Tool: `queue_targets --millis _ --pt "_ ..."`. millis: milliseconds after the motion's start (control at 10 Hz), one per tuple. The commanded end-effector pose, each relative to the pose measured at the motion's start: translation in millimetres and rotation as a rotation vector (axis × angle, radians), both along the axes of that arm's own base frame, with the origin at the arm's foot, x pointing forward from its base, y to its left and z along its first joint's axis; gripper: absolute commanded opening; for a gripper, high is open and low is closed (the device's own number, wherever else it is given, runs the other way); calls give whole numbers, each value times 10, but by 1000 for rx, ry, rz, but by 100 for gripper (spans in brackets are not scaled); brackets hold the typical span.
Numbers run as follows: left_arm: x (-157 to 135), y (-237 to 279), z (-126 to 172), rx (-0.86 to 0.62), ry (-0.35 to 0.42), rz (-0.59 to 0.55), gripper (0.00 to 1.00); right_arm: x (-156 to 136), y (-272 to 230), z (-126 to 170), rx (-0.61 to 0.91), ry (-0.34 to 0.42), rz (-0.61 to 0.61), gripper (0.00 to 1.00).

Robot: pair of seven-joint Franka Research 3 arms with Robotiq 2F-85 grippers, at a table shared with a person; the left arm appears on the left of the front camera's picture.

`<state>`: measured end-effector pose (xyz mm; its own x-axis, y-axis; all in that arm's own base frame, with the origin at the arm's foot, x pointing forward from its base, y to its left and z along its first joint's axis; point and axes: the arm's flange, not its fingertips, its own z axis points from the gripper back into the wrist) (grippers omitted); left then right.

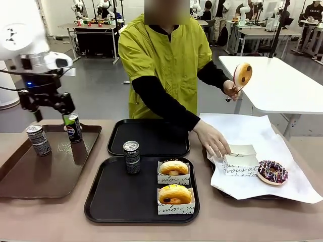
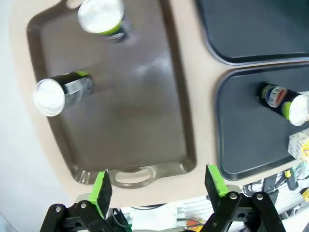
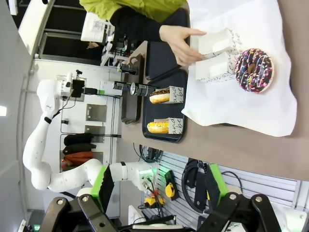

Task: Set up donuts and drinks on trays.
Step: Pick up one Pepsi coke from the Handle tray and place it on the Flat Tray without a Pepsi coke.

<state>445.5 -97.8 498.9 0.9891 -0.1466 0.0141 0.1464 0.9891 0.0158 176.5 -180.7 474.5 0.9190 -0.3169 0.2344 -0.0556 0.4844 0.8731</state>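
Two black trays lie mid-table. The near tray (image 1: 108,194) holds a drink can (image 1: 132,157) and two donuts, one yellow and one chocolate, in white sleeves. The far tray (image 1: 149,137) is bare. Two more cans (image 1: 39,139) (image 1: 74,127) stand on a brown tray (image 1: 45,171). My left gripper (image 1: 67,116) hangs open well above the brown tray; its wrist view looks down on both cans (image 2: 101,17) (image 2: 58,92) beyond the open fingers (image 2: 102,188). My right gripper (image 3: 161,186) is open and holds nothing.
The person's one hand (image 1: 214,141) rests on empty paper sleeves (image 1: 241,160) on white paper at the right. The other hand holds a brown donut (image 1: 243,74) up in tongs. A chocolate sprinkled donut (image 1: 273,172) lies on the paper. A white table stands behind.
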Motion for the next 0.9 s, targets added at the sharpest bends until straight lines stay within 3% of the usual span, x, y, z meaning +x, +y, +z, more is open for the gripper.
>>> queue_targets --millis 0,200,300,400,500,800 --pt "138 341 -177 -35 33 31 100 8 -1 2 10 -20 9 100" --pt "225 750 -317 -90 30 76 100 8 -1 2 10 -20 9 100" --pt "253 789 -294 -99 -1 59 100 8 -1 2 10 -20 9 100" --pt "202 591 -187 -99 -24 -28 100 8 -1 2 10 -20 9 100" --pt "241 818 -311 -62 37 89 100 8 -1 2 10 -20 9 100" --pt "241 818 -311 -62 37 89 100 8 -1 2 10 -20 9 100"
